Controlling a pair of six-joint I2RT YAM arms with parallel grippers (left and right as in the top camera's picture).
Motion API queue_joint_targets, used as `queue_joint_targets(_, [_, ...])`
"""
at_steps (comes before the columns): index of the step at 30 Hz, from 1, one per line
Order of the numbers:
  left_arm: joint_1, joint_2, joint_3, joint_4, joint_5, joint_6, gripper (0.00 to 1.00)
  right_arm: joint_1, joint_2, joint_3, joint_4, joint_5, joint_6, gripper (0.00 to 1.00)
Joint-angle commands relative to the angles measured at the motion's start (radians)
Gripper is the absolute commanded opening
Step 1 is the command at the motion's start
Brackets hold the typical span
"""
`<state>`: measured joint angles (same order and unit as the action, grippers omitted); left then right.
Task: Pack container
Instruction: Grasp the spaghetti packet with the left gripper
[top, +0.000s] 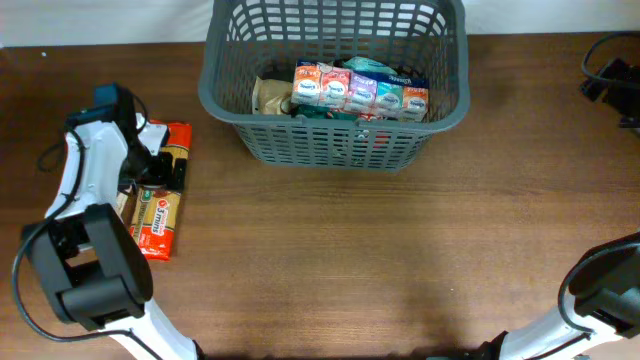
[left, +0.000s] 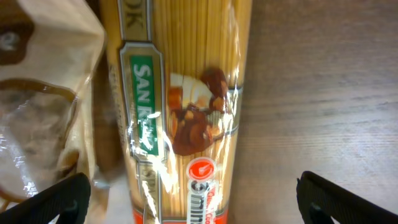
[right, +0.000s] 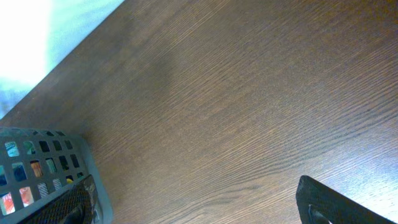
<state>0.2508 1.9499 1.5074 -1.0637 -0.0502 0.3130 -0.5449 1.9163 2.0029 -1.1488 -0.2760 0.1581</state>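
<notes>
The dark grey container (top: 335, 140) stands at the back middle of the table and holds a row of small colourful packets (top: 360, 92) and a brown bag (top: 270, 97). My left gripper (top: 150, 168) hovers over an orange spaghetti packet (top: 160, 218) at the left. In the left wrist view the jaws (left: 193, 208) are open, one on each side of the San Remo spaghetti packet (left: 186, 93), not touching it. My right gripper (right: 199, 208) is open and empty over bare wood. One corner of the container (right: 37, 168) shows at its left.
A brownish clear bag (left: 43, 93) lies against the spaghetti packet on its left. The bag lies under the left arm. Black cables (top: 612, 80) sit at the far right edge. The right arm (top: 600, 290) enters at the lower right.
</notes>
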Motion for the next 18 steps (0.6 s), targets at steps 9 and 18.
queue_joint_targets(9, [0.004,0.067,-0.107,0.145,0.002,-0.023,0.98,0.003,-0.008,-0.004,0.001,-0.005,0.008,0.99])
queue_joint_targets(18, [0.014,0.132,-0.107,0.158,0.002,-0.029,0.3,0.003,-0.008,-0.004,0.001,-0.005,0.008,0.99])
